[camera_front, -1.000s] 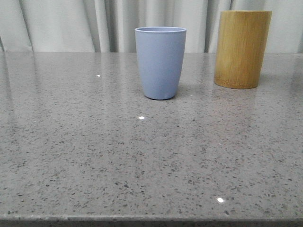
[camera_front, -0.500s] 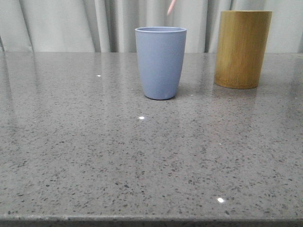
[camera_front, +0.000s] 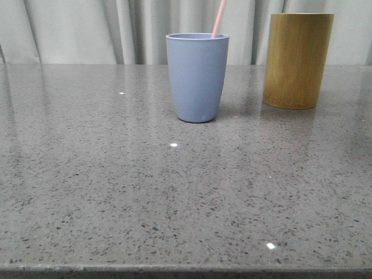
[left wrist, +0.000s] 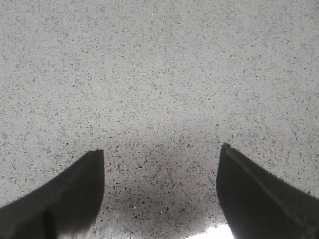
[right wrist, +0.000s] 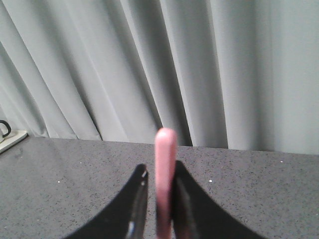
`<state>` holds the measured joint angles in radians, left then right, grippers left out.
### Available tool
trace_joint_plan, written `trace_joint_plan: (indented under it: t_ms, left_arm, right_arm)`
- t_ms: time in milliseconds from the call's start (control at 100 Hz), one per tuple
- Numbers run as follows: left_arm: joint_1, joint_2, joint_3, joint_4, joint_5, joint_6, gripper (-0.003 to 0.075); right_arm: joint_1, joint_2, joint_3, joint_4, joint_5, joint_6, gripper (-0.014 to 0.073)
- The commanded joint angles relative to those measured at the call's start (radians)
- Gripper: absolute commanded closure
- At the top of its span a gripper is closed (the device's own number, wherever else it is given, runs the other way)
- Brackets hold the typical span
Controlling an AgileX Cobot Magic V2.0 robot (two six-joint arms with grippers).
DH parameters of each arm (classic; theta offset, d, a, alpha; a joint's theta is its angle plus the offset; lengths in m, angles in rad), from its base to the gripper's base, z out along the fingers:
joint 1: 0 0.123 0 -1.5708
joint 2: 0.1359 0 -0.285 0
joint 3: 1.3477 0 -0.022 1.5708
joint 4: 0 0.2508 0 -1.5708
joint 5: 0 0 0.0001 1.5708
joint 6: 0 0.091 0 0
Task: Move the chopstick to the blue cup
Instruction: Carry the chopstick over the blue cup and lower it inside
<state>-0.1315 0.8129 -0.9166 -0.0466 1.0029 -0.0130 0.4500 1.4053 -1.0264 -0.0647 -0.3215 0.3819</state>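
The blue cup (camera_front: 197, 78) stands upright in the middle of the table in the front view. A pale pink chopstick (camera_front: 218, 17) comes down at a slant from the top edge, and its lower end goes behind the cup's rim, inside the cup. Neither gripper shows in the front view. In the right wrist view my right gripper (right wrist: 159, 168) is shut on the chopstick (right wrist: 165, 149), whose rounded end sticks out past the fingertips. My left gripper (left wrist: 162, 149) is open and empty over bare tabletop.
A taller yellow-brown bamboo cup (camera_front: 297, 61) stands to the right of the blue cup and a little further back. The grey speckled table (camera_front: 174, 192) stretches to the front edge. Pale curtains (camera_front: 87, 29) hang behind the table.
The chopstick has come down from the top of the front view. Earlier it was out of view; now its lower end is inside the blue cup.
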Motion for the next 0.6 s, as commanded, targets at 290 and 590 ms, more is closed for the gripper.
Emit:
trace_joint_plan:
  t_ms: [290,590]
  left_arm:
    - [0.002,0.000,-0.026,-0.009,-0.059,-0.010,0.0260]
    - [0.002,0.000,-0.026,-0.009,-0.059,-0.010,0.0260]
  right_arm:
    - [-0.013,-0.068,-0.035,-0.027,-0.088,-0.008,0.0022]
    - [-0.145,-0.257,-0.035,-0.035,0.043,-0.041,0.0022]
